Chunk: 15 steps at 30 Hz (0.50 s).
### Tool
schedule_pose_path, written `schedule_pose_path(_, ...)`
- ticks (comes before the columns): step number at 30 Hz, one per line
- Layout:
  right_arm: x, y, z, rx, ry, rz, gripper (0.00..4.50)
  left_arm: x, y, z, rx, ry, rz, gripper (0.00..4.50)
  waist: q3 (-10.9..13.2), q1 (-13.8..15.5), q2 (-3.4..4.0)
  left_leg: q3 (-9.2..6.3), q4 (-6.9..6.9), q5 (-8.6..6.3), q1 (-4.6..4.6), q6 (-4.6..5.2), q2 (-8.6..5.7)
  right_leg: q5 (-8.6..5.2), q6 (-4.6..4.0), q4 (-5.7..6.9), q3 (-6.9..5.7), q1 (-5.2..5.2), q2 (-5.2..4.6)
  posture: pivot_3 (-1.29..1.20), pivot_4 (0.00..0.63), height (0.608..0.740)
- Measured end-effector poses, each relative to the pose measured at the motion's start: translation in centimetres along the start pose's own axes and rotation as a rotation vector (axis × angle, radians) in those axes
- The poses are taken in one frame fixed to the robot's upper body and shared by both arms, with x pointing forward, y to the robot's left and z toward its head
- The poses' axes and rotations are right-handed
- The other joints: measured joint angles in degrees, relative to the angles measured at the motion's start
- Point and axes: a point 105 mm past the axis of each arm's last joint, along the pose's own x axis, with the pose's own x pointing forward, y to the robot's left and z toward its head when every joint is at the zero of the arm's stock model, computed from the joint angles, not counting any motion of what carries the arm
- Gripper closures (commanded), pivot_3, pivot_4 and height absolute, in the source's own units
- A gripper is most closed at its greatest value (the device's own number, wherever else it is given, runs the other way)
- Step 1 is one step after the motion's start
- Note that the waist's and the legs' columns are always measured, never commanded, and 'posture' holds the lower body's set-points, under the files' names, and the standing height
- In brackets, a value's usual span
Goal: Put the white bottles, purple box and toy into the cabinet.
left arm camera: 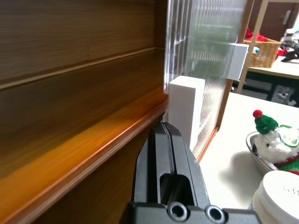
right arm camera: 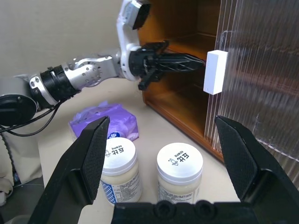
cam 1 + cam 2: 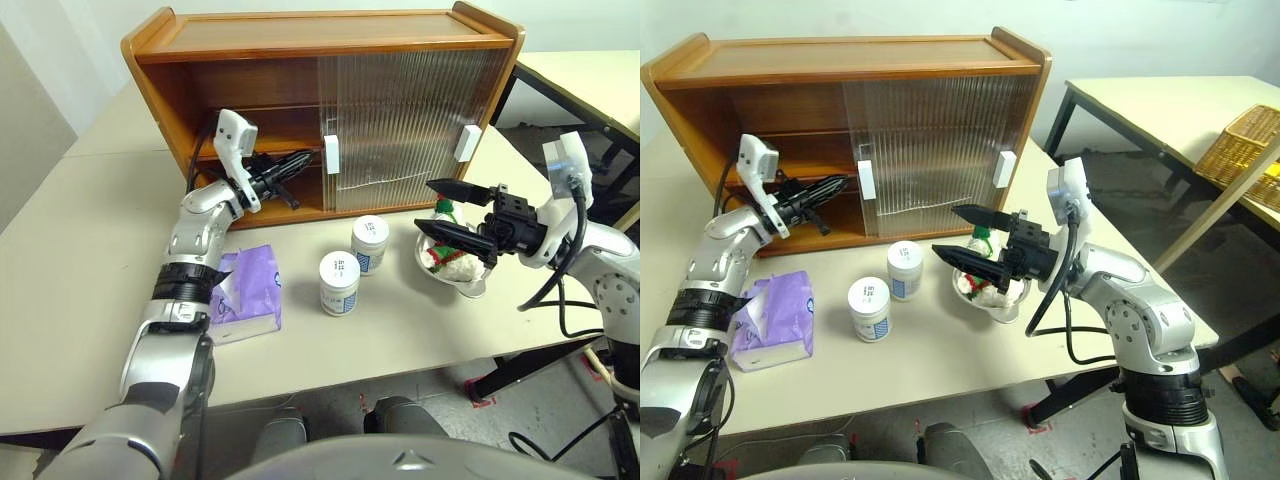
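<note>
A wide honey-brown wooden cabinet (image 3: 300, 60) with ribbed translucent sliding doors and white rectangular handles is seen standing along the far edge of a pale beige table (image 3: 80, 300). Its left half is open and its middle shelf is exposed; both doors are stacked over the right half. The left gripper (image 3: 300, 160) is held with its two black fingers pressed together, gripping nothing, its tip just beside the white handle (image 3: 331, 154) at the open edge of the door.

Two short white plastic jars with wide screw lids and blue-printed labels (image 3: 339, 284) (image 3: 370, 245) are placed side by side in the middle of the table, in front of the cabinet. A soft lilac-purple tissue pack (image 3: 250, 290) is laid near the table's front edge, to their left, partly hidden by the left arm. A small white plush figure with a red-and-green hat and scarf (image 3: 447, 255) is seated in a shiny metal bowl (image 3: 470, 282) toward the table's right edge. The right gripper (image 3: 452, 210) is held level above that bowl, jaws spread wide and empty.
</note>
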Motion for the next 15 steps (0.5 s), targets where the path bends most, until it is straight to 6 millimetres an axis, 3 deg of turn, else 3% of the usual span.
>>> schedule_pose_path(5, 0.2, -0.1, -0.3, 0.015, 0.005, 0.022, 0.0, -3.5, 0.7, 1.5, 0.002, -0.001, 0.051, 2.43, -0.01, 0.21, 0.0, 0.02, -0.05, 0.0, 0.01, 0.0, -0.01, -0.03, -0.08, 0.01, -0.01, -0.02, 0.01, -0.15, 0.0, 0.74)
schedule_pose_path(11, 0.7, -0.2, -0.5, 0.026, -0.003, 0.064, 0.0, -7.6, 0.1, 3.1, 0.038, 0.089, -0.014, 0.23, -0.02, 1.45, 0.02, 0.02, -0.11, -0.01, 0.04, -0.02, 0.02, 0.02, -0.46, 0.09, -0.01, -0.12, 0.02, -0.1, 0.0, 0.74)
schedule_pose_path(12, 0.8, -0.1, -0.5, 0.023, -0.004, 0.073, 0.0, -8.3, -0.1, 3.3, 0.04, 0.116, -0.038, 0.02, -0.02, 1.65, 0.01, 0.01, -0.11, -0.02, 0.02, -0.04, 0.04, 0.04, -0.58, 0.14, -0.01, -0.17, 0.02, -0.1, 0.0, 0.74)
schedule_pose_path(15, 0.9, -0.3, -0.5, 0.025, -0.002, 0.081, 0.0, -10.0, -0.5, 4.1, 0.041, 0.178, -0.095, 0.02, -0.02, 2.56, 0.02, 0.01, -0.13, -0.04, 0.03, -0.09, 0.05, 0.17, -1.19, 0.31, 0.0, -0.29, 0.01, -0.09, 0.0, 0.74)
